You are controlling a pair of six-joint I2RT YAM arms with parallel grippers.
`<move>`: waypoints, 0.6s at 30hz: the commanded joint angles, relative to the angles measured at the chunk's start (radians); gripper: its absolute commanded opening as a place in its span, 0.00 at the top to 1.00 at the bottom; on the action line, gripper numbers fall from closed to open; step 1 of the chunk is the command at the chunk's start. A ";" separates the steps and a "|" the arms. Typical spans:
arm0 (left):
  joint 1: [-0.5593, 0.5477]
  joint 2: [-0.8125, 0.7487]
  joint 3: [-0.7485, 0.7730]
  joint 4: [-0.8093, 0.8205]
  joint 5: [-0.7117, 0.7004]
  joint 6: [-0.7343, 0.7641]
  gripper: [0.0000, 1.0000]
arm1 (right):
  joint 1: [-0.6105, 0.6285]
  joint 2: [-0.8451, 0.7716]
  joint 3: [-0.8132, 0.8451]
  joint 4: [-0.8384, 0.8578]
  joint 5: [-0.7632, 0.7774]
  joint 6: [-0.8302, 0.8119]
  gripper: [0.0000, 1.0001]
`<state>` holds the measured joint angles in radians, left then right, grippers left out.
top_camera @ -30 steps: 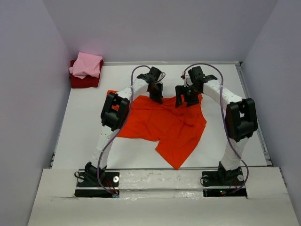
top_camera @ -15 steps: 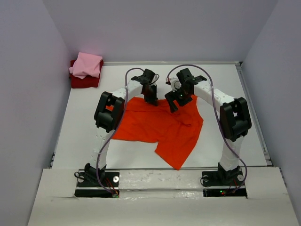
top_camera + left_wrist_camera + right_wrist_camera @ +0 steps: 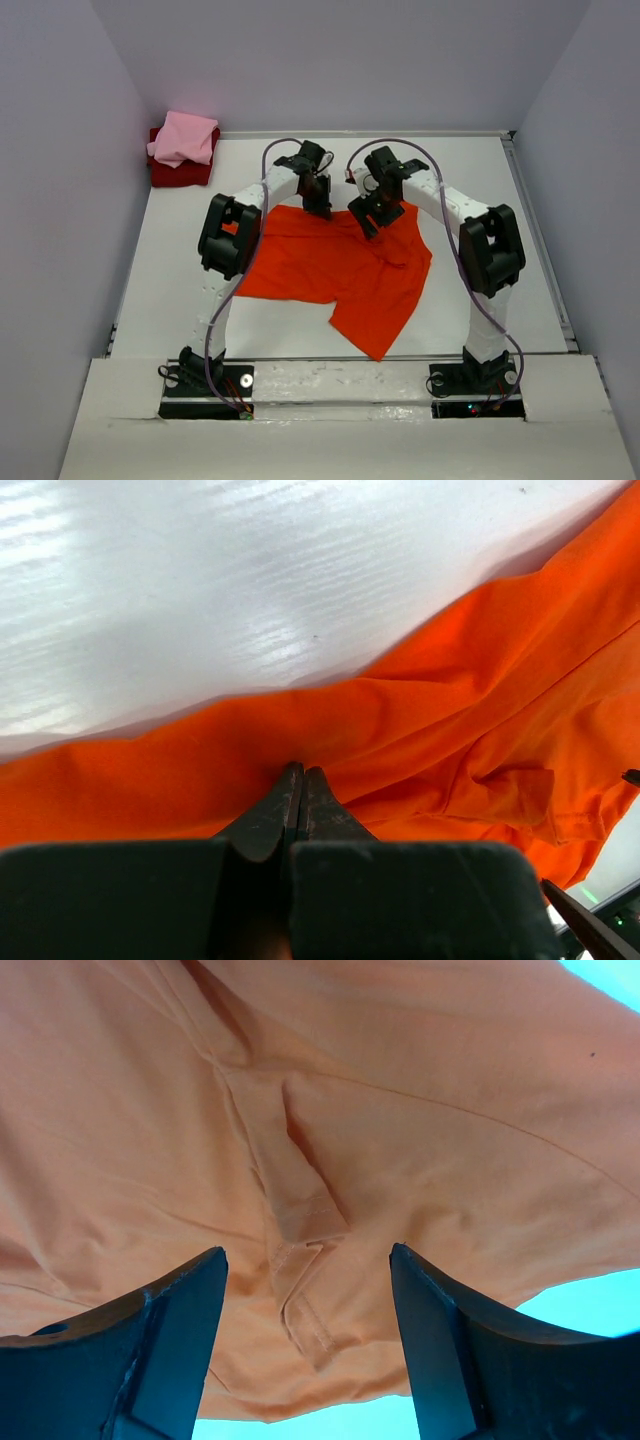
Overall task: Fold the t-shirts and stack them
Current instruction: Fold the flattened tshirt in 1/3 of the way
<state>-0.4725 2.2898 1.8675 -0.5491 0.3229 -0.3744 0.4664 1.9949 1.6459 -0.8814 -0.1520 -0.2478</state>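
Observation:
The bright orange-red t-shirt (image 3: 345, 265) lies rumpled and spread on the white table (image 3: 480, 180). My left gripper (image 3: 321, 207) is at the shirt's far edge, shut, with the tips (image 3: 300, 772) pinched into a gathered fold of orange cloth (image 3: 480, 710). Just to its right, my right gripper (image 3: 367, 222) is open. Its fingers (image 3: 190, 1310) straddle a stitched hem fold (image 3: 300, 1250) without closing on it. The light pink t-shirt (image 3: 183, 138) sits folded on the dark red one (image 3: 180, 172) in the far left corner.
Grey walls close in the table on the left, far and right sides. A thin rail (image 3: 540, 240) runs along the table's right edge. Both arm bases (image 3: 205, 380) stand at the near edge, and the shirt's lowest corner (image 3: 375, 350) reaches almost to them.
Both grippers have moved slightly left along the shirt's far edge. The shirt's far left corner has been pulled in, and the cloth has bunched slightly.

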 commanded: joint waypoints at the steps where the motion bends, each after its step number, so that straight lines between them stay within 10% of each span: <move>1: 0.021 -0.010 0.053 -0.037 0.004 0.038 0.97 | 0.008 0.012 0.000 -0.014 0.020 -0.004 0.30; 18: 0.043 -0.001 0.059 -0.043 0.022 0.061 0.97 | 0.026 0.070 -0.014 0.002 -0.001 0.036 0.43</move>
<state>-0.4347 2.2917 1.8820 -0.5678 0.3260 -0.3382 0.4763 2.0480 1.6276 -0.8894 -0.1463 -0.2272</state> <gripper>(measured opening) 0.032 0.560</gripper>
